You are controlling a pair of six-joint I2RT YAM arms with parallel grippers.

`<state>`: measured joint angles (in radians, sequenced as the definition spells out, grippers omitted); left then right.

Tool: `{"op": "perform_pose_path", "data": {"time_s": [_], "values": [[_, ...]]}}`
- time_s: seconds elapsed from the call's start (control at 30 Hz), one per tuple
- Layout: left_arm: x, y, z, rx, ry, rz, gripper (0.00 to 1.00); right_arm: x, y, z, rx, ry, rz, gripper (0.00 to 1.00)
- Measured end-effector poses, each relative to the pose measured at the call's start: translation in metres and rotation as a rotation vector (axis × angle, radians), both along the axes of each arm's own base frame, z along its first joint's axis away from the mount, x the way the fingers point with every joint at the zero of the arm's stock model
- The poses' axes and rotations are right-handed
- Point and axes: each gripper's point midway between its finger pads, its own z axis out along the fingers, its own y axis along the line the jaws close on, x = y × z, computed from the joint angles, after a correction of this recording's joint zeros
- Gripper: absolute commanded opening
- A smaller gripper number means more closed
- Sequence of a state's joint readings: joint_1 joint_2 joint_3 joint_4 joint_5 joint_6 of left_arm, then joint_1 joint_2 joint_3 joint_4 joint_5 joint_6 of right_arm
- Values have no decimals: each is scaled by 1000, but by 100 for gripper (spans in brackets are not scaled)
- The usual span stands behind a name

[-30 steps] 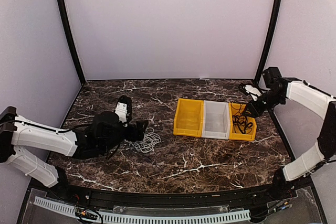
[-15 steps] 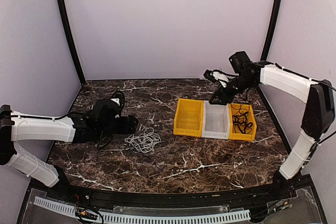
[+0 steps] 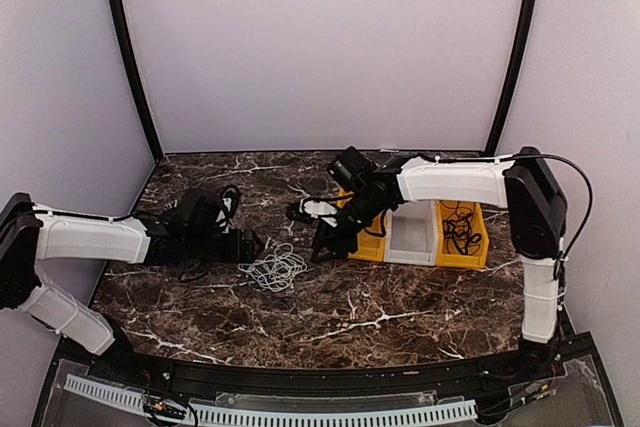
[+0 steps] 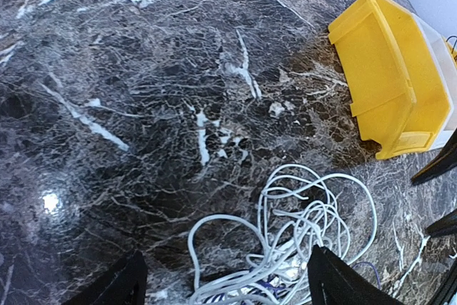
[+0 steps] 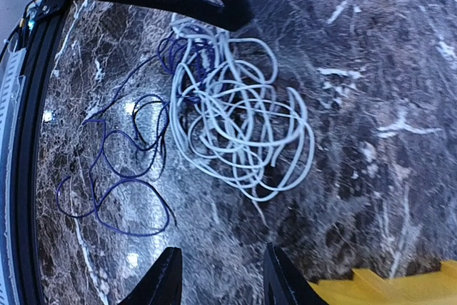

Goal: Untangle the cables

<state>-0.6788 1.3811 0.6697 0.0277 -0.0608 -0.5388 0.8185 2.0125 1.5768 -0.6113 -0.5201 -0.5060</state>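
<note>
A clump of white cables [image 3: 277,269] lies on the marble table left of centre. In the right wrist view the white cables [image 5: 239,105] touch a thin dark cable [image 5: 118,176] looping beside them. More black cables [image 3: 458,229] lie in the right-hand yellow bin [image 3: 478,255]. My left gripper [image 3: 254,245] is low at the clump's left edge. It is open, and in its own view the white cables [image 4: 303,237] lie between the tips of the left gripper [image 4: 232,287]. My right gripper [image 3: 322,244] hovers just right of the clump. The right gripper [image 5: 221,280] is open and holds nothing.
Three bins stand in a row right of centre: a yellow bin [image 3: 362,239], a white bin [image 3: 412,237] and the yellow one with black cables. The right arm reaches over the first yellow bin [image 4: 385,76]. Purple walls enclose the table.
The right arm has swung left from the right-hand yellow bin, across the bins, down to beside the white clump. The left gripper has come down and stays at the clump.
</note>
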Motion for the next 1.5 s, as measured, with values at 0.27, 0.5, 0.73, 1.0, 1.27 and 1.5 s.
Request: {"op": "perform_pose_path", "data": {"time_s": [0.27, 0.5, 0.73, 1.0, 1.27, 1.5], "values": [[-7, -20, -32, -37, 102, -91, 67, -12, 34, -15, -19, -56, 59, 45], [-11, -31, -35, -79, 124, -138, 65, 24, 56, -11, -2, -168, 1, 46], [-9, -34, -32, -93, 107, -144, 65, 29, 52, -41, -94, -267, 33, 48], [-4, -37, -28, -98, 78, -150, 63, 22, 33, -28, -129, -365, 91, 45], [-1, -39, -34, -99, 74, -154, 63, 6, 30, 10, -71, -448, 204, 43], [0, -40, -33, -100, 67, -157, 63, -21, 37, 1, -89, -476, 321, 44]]}}
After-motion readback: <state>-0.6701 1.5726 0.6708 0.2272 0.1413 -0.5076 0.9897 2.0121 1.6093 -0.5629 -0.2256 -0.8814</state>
